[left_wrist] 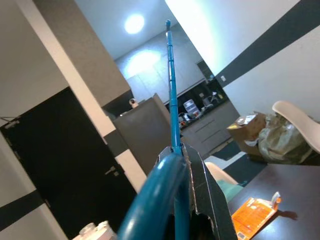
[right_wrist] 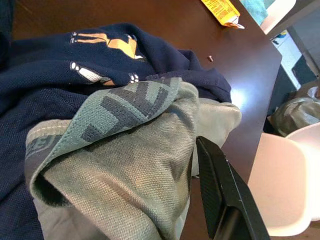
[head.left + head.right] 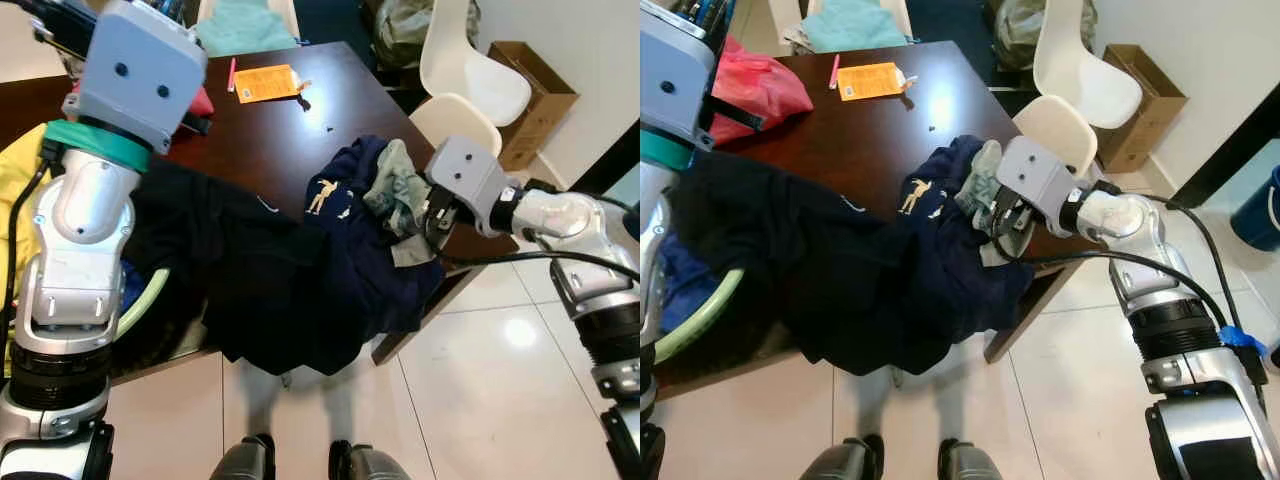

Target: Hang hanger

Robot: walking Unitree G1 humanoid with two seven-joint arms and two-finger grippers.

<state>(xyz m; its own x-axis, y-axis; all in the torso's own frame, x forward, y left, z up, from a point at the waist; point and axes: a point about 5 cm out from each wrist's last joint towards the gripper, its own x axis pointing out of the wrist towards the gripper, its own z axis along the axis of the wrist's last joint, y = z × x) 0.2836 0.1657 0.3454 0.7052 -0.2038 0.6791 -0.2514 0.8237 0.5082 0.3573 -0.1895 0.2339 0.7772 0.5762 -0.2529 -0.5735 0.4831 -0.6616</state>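
A home dining area was shown. A dark wooden desk [image 3: 290, 130] was heaped with clothing [image 3: 870, 270], and white moulded chairs [image 3: 470, 70] were set at about two o'clock from it. Glossy pale floor tiles [image 3: 500, 350] were seen underneath, with a cardboard box [image 3: 1145, 105] against the wall. In the left wrist view, kitchen cabinets and a counter [image 1: 207, 107] were seen beyond, beside a dark door [image 1: 65, 165].

Both arms are silver tubes with black ribbed joints and grey boxy wrists. The left arm [image 3: 75, 240] wears a green band; black cables trail the right arm [image 3: 1140, 260]. Fingers [image 2: 220, 195] are black.
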